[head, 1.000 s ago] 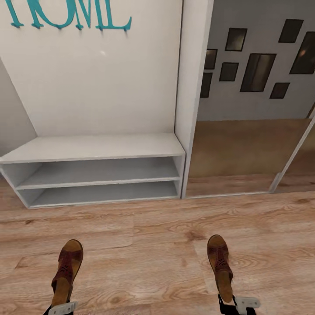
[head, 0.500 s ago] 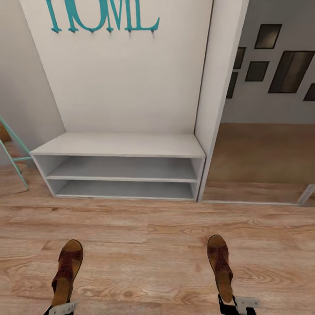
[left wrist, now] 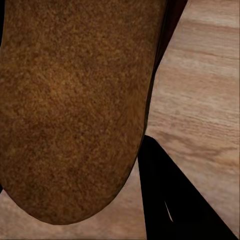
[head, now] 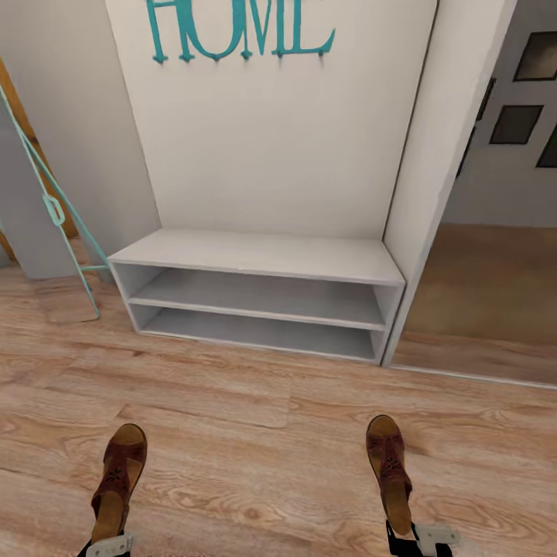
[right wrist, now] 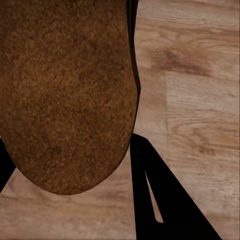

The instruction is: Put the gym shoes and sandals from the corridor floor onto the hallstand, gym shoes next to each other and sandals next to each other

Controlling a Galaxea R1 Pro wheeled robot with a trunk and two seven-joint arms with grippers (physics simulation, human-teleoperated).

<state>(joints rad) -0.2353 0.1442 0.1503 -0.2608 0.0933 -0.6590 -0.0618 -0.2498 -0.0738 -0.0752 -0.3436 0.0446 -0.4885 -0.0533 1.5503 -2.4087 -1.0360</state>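
Observation:
I hold one dark brown sandal in each hand, toes pointing forward above the wood-plank corridor floor (head: 255, 464). My left gripper (head: 108, 545) is shut on the heel of the left sandal (head: 117, 480). My right gripper (head: 418, 538) is shut on the heel of the right sandal (head: 389, 472). The wrist views look onto the tan footbeds (left wrist: 75, 100) (right wrist: 65, 90), each with a dark finger (left wrist: 175, 200) (right wrist: 160, 200) beside it. The gym shoes and the hallstand with upper shelves are out of view.
Ahead stands a plain low white two-tier bench (head: 255, 255) under teal HOME lettering (head: 240, 31). A white partition (head: 449, 155) rises at its right, with a reflective panel (head: 495, 294) beyond. A teal frame (head: 54, 209) leans at the left wall.
The camera has swung left: the bench sits further right in the picture and the teal frame has come into view. Both sandals stay in the grippers as before.

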